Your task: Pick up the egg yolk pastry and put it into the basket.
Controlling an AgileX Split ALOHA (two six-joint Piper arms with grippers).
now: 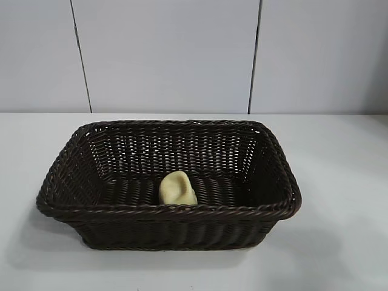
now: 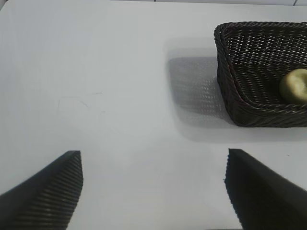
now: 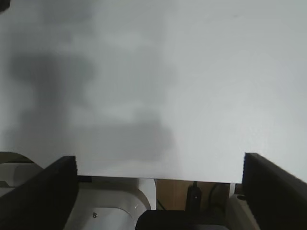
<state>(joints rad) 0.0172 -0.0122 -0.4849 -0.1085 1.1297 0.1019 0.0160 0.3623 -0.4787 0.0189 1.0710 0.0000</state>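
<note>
Fingers (image 2: 53, 191) of both grippers stand released, holding nothing, left (image 2: 153, 191) and right (image 3: 158, 191) clear of the basket (image 1: 170, 209); pastry (image 1: 177, 188) lies inside against its near wall, seemingly light and crumbly, best pinched gently across its sides

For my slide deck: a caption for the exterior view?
Egg yolk pastry lying inside the dark wicker basket on the white table.

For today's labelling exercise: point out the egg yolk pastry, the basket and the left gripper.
egg yolk pastry (image 1: 177, 188), exterior view, middle of its pale yellow surface.
basket (image 1: 182, 210), exterior view, near braided rim.
left gripper (image 2: 153, 189), left wrist view, midway between its open fingertips.
</note>
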